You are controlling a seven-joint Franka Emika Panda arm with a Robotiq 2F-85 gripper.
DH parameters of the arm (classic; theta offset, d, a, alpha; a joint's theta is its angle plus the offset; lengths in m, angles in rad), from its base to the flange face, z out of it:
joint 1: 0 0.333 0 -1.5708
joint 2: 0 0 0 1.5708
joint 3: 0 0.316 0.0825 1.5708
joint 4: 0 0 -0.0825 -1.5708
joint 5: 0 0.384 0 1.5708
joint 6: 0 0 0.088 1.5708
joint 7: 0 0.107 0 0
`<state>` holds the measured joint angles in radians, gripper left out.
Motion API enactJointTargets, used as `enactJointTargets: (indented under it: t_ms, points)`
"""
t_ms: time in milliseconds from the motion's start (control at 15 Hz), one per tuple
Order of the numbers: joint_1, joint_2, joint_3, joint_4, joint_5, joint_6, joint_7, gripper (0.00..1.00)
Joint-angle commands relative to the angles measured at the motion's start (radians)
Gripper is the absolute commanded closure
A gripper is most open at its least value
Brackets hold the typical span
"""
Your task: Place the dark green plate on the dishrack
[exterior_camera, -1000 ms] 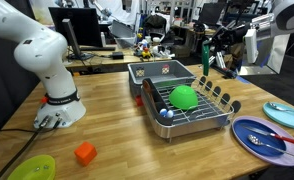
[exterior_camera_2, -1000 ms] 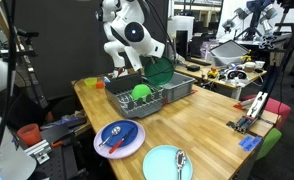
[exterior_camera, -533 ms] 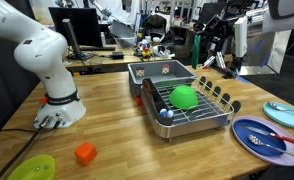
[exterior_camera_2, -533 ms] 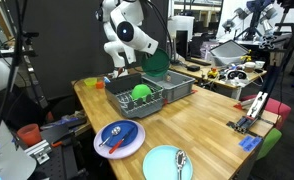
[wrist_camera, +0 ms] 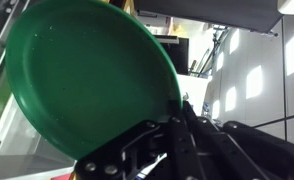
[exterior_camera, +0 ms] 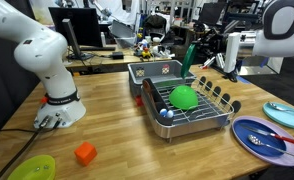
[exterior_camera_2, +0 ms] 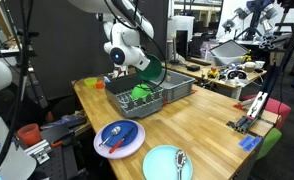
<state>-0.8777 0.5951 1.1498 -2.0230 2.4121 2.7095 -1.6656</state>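
No readable text, labels, brands or numbers anywhere.

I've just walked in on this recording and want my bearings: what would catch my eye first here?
The dark green plate fills the wrist view, pinched at its rim by the gripper. In an exterior view it hangs tilted on edge in the air above the dishrack. A dome-like bright green bowl lies in the rack.

Both exterior views face the dishrack (exterior_camera: 202, 112) (exterior_camera_2: 127, 105)
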Motion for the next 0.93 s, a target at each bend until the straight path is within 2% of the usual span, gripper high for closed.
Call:
enactJointTargets:
  t_ms: [0,67,533,600,667,867]
  points:
    - [-0.014,0.008,0.002,-0.055,0.032,-0.103,-0.044,0.99]
    - [0.141,-0.174,-0.18,-0.064,-0.015,-0.174,0.184,0.94]
    - [0.14,-0.175,-0.183,-0.076,-0.01,-0.206,0.183,0.94]
    - [0.14,-0.175,-0.183,-0.076,-0.01,-0.207,0.183,0.99]
    - [0.176,-0.173,-0.221,-0.071,-0.007,-0.233,0.214,0.99]
    - [0.377,-0.214,-0.442,-0.063,0.085,-0.339,0.287,0.99]
